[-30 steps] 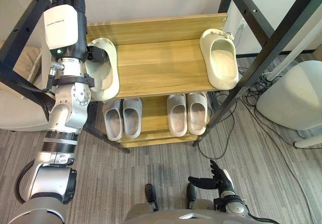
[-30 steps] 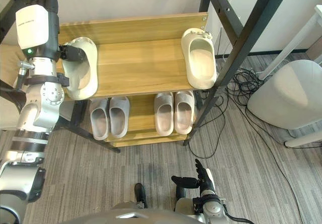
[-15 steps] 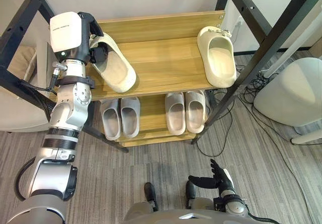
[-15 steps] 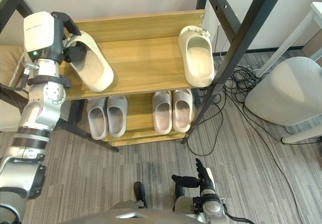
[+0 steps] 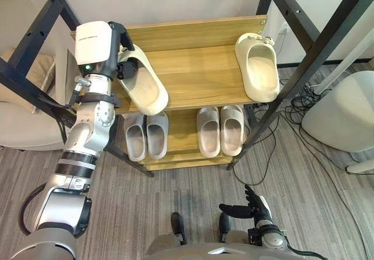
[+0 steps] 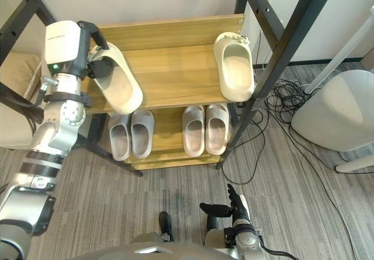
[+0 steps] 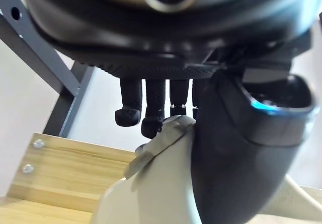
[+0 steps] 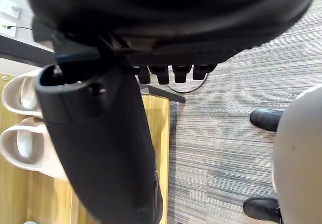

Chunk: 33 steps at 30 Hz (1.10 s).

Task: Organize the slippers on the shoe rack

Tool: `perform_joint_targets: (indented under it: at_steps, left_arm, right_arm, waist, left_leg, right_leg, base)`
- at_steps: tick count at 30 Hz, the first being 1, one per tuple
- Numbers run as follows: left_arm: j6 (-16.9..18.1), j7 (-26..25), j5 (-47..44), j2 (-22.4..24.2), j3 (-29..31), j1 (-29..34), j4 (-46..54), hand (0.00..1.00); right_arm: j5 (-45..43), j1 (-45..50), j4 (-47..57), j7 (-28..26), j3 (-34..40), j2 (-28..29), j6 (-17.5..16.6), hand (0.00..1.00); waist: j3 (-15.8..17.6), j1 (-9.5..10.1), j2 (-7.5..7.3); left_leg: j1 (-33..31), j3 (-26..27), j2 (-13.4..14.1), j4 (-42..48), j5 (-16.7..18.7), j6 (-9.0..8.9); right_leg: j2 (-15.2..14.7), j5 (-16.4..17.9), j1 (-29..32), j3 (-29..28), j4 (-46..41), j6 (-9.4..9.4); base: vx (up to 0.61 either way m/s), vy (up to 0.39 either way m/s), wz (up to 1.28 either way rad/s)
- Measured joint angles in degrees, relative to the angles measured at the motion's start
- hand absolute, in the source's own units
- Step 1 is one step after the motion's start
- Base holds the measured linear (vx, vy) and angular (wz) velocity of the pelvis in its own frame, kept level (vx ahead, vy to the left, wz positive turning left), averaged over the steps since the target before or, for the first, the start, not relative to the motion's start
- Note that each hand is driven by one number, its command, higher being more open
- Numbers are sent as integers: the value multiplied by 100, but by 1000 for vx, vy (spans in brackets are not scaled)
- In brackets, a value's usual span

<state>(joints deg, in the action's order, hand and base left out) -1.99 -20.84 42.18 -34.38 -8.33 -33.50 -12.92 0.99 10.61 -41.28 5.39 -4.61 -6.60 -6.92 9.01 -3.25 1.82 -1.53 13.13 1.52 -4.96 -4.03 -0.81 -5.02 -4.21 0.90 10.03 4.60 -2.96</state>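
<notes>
My left hand (image 5: 104, 48) is at the top shelf's left end, shut on the toe end of a cream slipper (image 5: 147, 89). The left wrist view shows its fingers (image 7: 154, 114) and thumb pinching that end (image 7: 162, 142). The slipper lies slanted, its heel reaching past the front edge of the wooden shoe rack (image 5: 198, 85). A second cream slipper (image 5: 256, 68) lies straight at the shelf's right end. Two grey pairs (image 5: 146, 141) (image 5: 221, 130) sit on the lower shelf. My right hand (image 5: 248, 207) hangs low over the floor, open and idle.
Black metal frame posts (image 5: 304, 52) cross on both sides of the rack. A white rounded seat (image 5: 343, 111) stands on the right, with cables (image 5: 290, 105) on the floor beside it. A beige cushion (image 5: 20, 105) lies to the left.
My left hand has closed on the slipper's toe end and swung it from lying straight at the shelf's left edge to slanted, further right, with the heel over the front edge.
</notes>
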Motion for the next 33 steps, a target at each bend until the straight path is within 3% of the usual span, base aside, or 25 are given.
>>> perform_joint_targets:
  at_steps: [14, 24, 25, 33]
  left_arm:
    - [95, 10, -122, 57, -563, -360, 246, 0]
    - [193, 32, -372, 57, -777, -1029, -253, 0]
    - [194, 31, -385, 57, -777, -1060, -255, 100]
    - [194, 21, -444, 55, -821, -1295, -356, 100]
  right_arm:
    - [-12, -8, 132, 112, 17, 2, -12, 100]
    - [-111, -6, 294, 124, 122, 0, -63, 100]
    - [-110, -6, 319, 126, 123, 0, -66, 100]
    - [-112, -9, 338, 128, 122, 4, -85, 100]
  waist:
    - [-10, -241, 66]
    - [42, -453, 173]
    - [48, -485, 183]
    - [48, -506, 186]
  left_leg:
    - [-172, 335, -17, 0, 43, 30]
    - [-293, 705, -82, 1, 106, 99]
    - [-316, 712, -94, 1, 109, 105]
    - [-437, 837, -152, 1, 131, 144]
  right_leg:
    - [-22, -109, 330, -354, 20, -67]
    - [-77, -228, 641, -748, 21, -136]
    - [-88, -235, 667, -760, 21, -146]
    - [-140, -289, 849, -900, 21, -196]
  base:
    - [-31, 9, -13]
    - [-25, 22, -19]
    - [-21, 23, -5]
    - [-11, 22, -7]
